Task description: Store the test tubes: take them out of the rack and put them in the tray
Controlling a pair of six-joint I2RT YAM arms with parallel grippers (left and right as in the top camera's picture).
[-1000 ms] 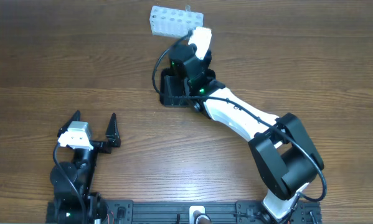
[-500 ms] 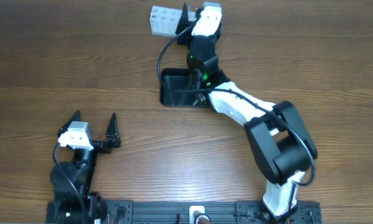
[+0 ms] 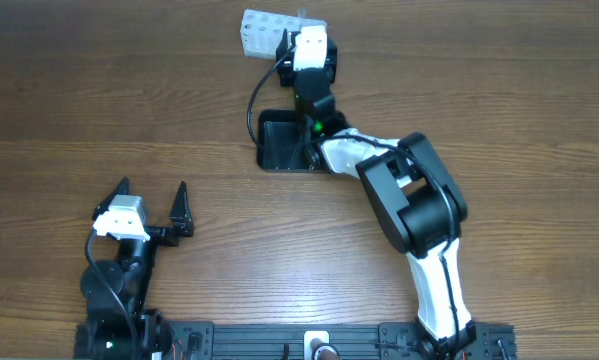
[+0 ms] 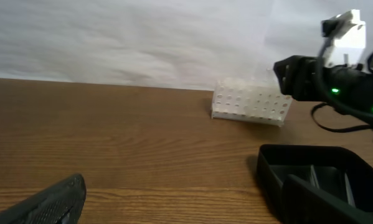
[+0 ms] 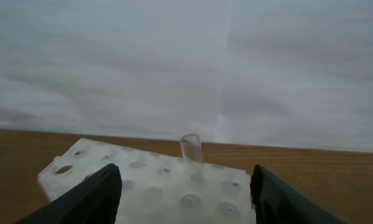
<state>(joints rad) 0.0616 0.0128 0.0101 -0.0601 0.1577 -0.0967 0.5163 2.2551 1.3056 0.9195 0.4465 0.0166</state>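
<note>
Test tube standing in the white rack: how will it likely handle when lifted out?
The test tube looks clear and thin-walled, so probably slippery and fragile if squeezed hard. Being round, it would likely roll if laid flat. The rack looks light and may lift with it.

The rack (image 3: 264,33) stands at the counter's (image 3: 479,100) far edge, with a tube (image 5: 190,148) in its far side. The tray (image 3: 279,145) lies just before it. The right tool (image 5: 185,186) hangs over the rack. The left tool (image 3: 152,190) is well apart, front left.
</note>
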